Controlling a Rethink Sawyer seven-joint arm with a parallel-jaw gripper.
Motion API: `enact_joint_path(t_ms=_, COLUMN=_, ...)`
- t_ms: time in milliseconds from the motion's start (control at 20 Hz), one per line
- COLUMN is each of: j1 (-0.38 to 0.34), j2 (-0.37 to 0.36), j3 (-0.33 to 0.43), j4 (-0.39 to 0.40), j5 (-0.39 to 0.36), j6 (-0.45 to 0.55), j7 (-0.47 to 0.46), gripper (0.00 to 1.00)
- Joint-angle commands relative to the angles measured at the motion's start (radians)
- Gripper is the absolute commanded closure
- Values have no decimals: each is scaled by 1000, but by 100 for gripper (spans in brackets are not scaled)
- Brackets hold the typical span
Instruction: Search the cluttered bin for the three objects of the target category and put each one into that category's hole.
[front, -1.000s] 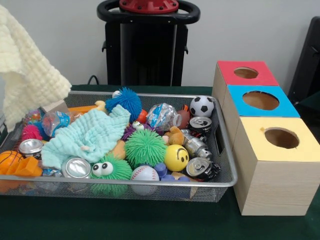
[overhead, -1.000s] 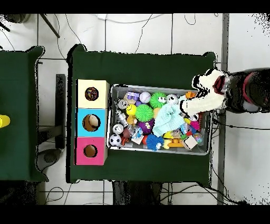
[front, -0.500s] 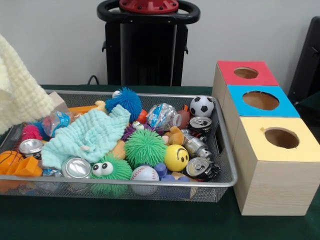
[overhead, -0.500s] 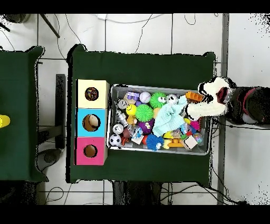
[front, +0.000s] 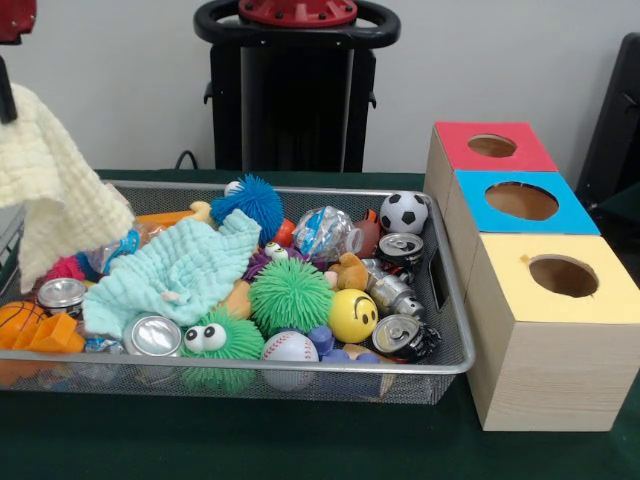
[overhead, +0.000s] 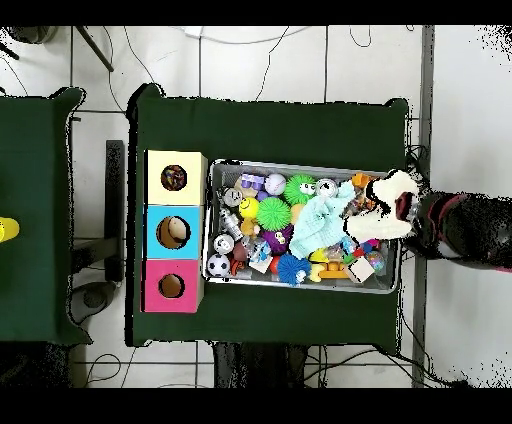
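A dark green cloth (front: 300, 450) covers the table. A second green-covered table (overhead: 35, 215) stands apart beyond its box-side edge, with a small yellow object (overhead: 6, 229) on it. Black cables (overhead: 250, 45) trail over the pale tiled floor (overhead: 260, 60).

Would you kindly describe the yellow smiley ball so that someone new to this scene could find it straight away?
Start at the wire mesh bin on the green table and look toward its front corner nearest the yellow-topped box. The yellow smiley ball sits there, between the green spiky ball and a crushed can. It alone is smooth, plain yellow, with a black smiling face.
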Motion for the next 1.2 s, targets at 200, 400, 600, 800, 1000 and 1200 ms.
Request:
enact_joint_path(t_ms=200, j1=-12, j2=-40, j3=2, j4=250, j5=-92, j6=-151, j7=-134, gripper=100)
enact_joint_path(t_ms=400, j1=-14, j2=-22, j3=-15, j4=294, j5=-125, j6=-227, j7=-89, gripper=100)
enact_joint_path(t_ms=600, j1=-20, j2=-19, j3=-21, j4=332, j5=-130, j6=-299, j7=-47, gripper=0)
enact_joint_path(t_ms=800, j1=-2, j2=-20, j3=-31, j4=339, j5=-138, j6=-323, j7=-21, gripper=0)
enact_joint_path(t_ms=1000, j1=50, j2=-54, j3=-46, j4=355, j5=-113, j6=-302, j7=22, gripper=0)
enact_joint_path(t_ms=1200, j1=104, j2=-171, j3=-23, j4=389, j5=-24, j6=-237, j7=49, gripper=0)
